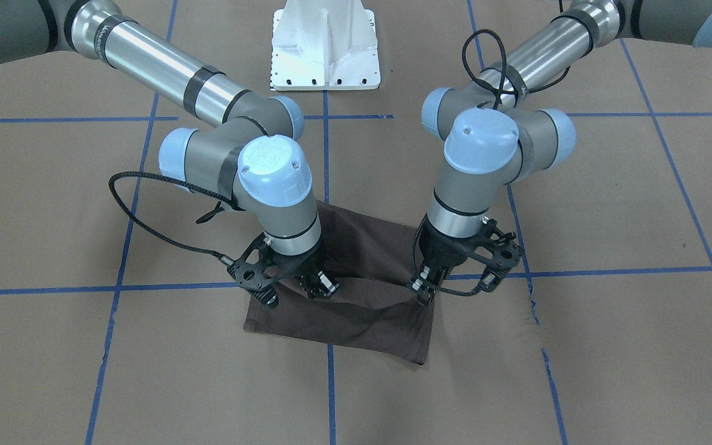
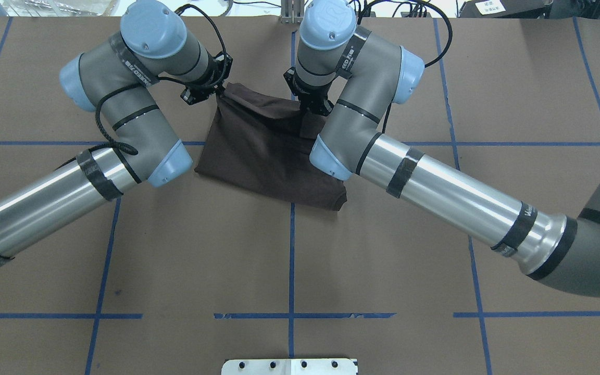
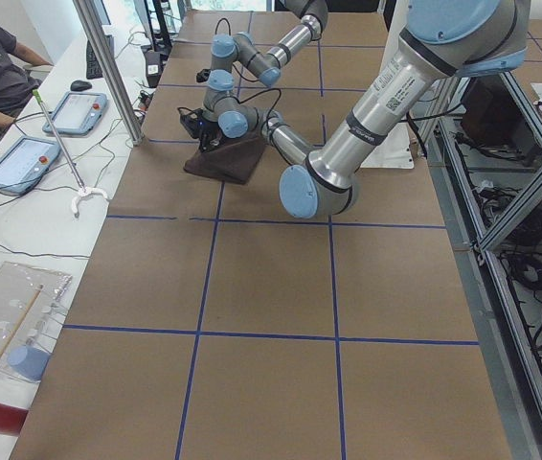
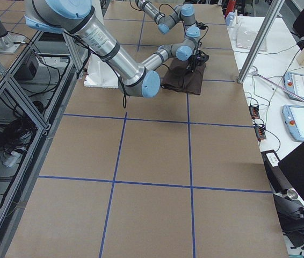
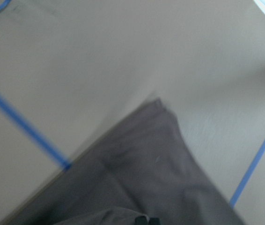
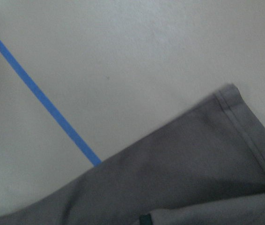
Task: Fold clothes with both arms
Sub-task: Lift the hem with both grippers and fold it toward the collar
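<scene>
The dark grey-brown T-shirt (image 1: 362,315) lies folded into a rough rectangle on the brown table, far from the robot's base (image 2: 263,151). My left gripper (image 1: 424,290) pinches the top layer's edge at one far corner (image 2: 216,94). My right gripper (image 1: 319,287) pinches the same edge at the other side (image 2: 313,107). The held edge sags a little between them, just above the lower layer. Both wrist views show the shirt's cloth (image 5: 146,178) (image 6: 193,168) close below, with a hemmed corner. The collar and lettering are hidden.
The white pedestal base (image 1: 325,46) stands at the robot's side of the table. Blue tape lines (image 2: 291,260) cross the brown surface. In the exterior left view a metal pole (image 3: 108,67) and a side bench with tablets (image 3: 17,158) stand beyond the table's far edge.
</scene>
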Controlling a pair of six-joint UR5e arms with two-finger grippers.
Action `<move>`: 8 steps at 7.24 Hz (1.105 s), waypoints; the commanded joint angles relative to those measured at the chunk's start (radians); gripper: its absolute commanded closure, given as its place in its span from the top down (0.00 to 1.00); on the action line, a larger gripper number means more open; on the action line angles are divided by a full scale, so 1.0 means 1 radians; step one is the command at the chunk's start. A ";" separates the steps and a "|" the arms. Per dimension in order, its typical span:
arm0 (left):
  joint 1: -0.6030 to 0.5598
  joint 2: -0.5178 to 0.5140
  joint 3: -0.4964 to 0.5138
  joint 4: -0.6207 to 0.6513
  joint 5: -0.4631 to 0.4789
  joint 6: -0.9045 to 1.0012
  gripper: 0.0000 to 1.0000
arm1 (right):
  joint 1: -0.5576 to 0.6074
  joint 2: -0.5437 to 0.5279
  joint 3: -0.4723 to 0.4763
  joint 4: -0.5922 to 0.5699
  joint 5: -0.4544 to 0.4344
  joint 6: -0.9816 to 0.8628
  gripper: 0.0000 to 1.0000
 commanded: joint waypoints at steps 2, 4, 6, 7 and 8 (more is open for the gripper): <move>-0.070 -0.073 0.115 -0.081 0.001 0.042 1.00 | 0.068 0.034 -0.105 0.056 0.004 -0.133 1.00; -0.070 -0.073 0.113 -0.085 -0.002 0.052 1.00 | 0.071 0.032 -0.108 0.053 -0.002 -0.139 1.00; -0.070 -0.076 0.109 -0.085 -0.020 0.057 1.00 | 0.030 0.023 -0.097 0.039 -0.013 -0.240 1.00; -0.070 -0.074 0.107 -0.085 -0.069 0.058 1.00 | -0.003 0.026 -0.094 -0.025 -0.037 -0.321 1.00; -0.070 -0.074 0.107 -0.085 -0.071 0.058 1.00 | -0.020 0.029 -0.064 -0.124 -0.043 -0.409 1.00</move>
